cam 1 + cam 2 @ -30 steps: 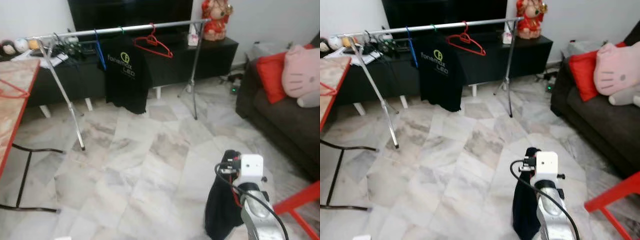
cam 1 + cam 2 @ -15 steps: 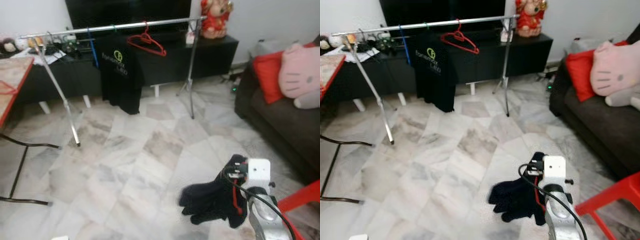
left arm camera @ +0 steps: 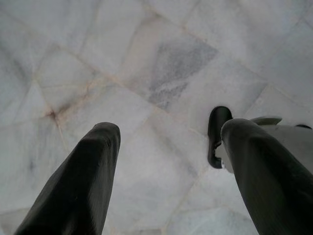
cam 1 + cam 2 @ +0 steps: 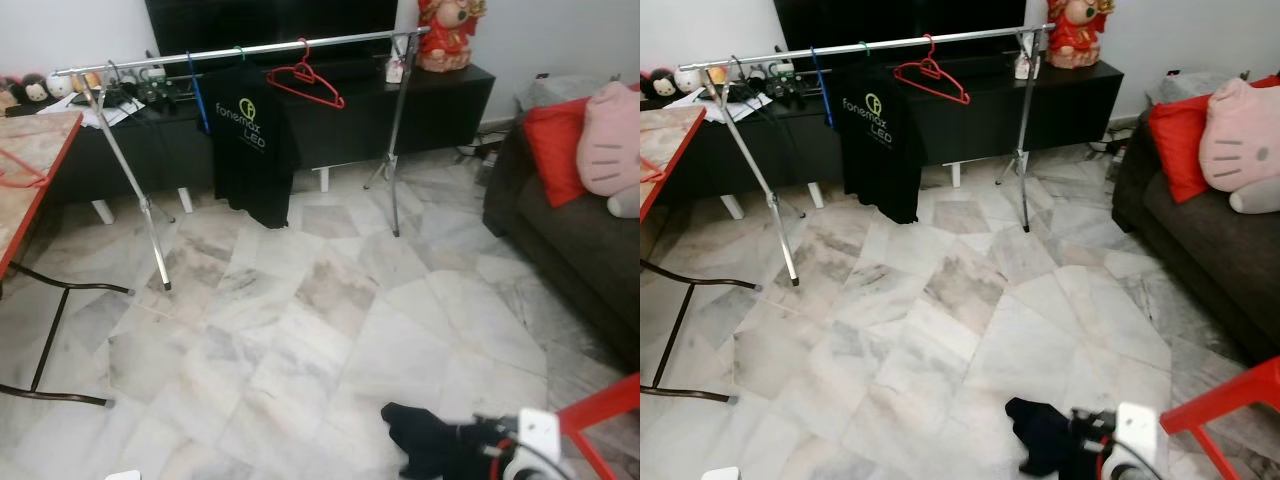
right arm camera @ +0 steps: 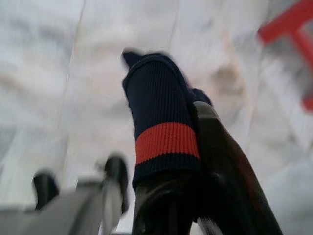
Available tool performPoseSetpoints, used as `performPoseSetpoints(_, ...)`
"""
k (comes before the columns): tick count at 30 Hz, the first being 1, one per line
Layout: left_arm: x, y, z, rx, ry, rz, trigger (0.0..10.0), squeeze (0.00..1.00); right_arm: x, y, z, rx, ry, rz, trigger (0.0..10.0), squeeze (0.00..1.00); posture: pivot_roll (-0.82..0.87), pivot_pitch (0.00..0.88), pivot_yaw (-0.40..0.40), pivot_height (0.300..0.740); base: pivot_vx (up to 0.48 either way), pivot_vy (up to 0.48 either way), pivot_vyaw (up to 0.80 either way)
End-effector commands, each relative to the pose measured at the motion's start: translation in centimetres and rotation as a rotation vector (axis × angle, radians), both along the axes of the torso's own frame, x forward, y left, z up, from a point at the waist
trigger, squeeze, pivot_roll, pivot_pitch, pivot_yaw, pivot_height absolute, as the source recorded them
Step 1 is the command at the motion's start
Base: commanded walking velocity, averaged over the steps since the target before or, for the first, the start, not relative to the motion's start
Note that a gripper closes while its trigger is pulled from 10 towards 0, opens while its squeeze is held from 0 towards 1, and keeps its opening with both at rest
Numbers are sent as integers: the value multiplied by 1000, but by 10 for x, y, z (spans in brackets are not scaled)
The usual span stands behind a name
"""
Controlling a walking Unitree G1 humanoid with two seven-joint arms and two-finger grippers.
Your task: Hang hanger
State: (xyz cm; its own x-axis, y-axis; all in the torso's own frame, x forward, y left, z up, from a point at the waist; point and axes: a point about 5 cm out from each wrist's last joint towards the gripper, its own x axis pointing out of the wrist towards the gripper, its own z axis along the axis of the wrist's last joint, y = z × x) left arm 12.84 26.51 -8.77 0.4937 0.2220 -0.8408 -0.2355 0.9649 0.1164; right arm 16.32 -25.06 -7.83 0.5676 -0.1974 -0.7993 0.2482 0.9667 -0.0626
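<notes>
Carrying a dark garment [image 4: 1045,440] clamped in its right gripper [image 5: 168,166] jaws at five o'clock, the robot is facing the rail [image 4: 240,50] at twelve, left gripper [image 3: 166,147] jaws apart, needing to approach.

Pale marble floor [image 4: 300,320] carries the clothes rack [image 4: 160,285] standing at eleven o'clock, a dark sofa [image 4: 570,240] at three, and the desk [image 4: 30,170] at nine.
</notes>
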Motion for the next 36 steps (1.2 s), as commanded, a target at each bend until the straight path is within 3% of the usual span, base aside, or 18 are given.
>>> performPoseSetpoints(1, -2, 0, -1, -6, 15, 1, 10000, 0, -7, 2, -4, 4, 40, -4, 10000, 0, -34, 0, 0, 740, 0, 0, 0)
performPoseSetpoints(9, 6, -15, -3, -16, 8, -30, 10000, 0, -12, 15, -10, 23, 74, -8, 10000, 0, -31, 0, 18, 740, 0, 0, 0)
performPoseSetpoints(15, 0, 16, 6, 11, 11, -12, 10000, 0, -25, 16, -16, 29, 114, -31, 10000, 0, -35, 0, 29, 740, 0, 0, 0)
performPoseSetpoints(22, 0, 29, 11, 26, 10, -9, 10000, 0, -27, 17, -17, 30, 114, -23, 10000, 0, -35, 0, 37, 740, 224, 0, 0)
performPoseSetpoints(36, 5, 21, 9, 19, -5, -34, 10000, 0, -26, 17, -16, 32, 107, -18, 10000, 0, -37, 0, 40, 740, 309, 0, 0)
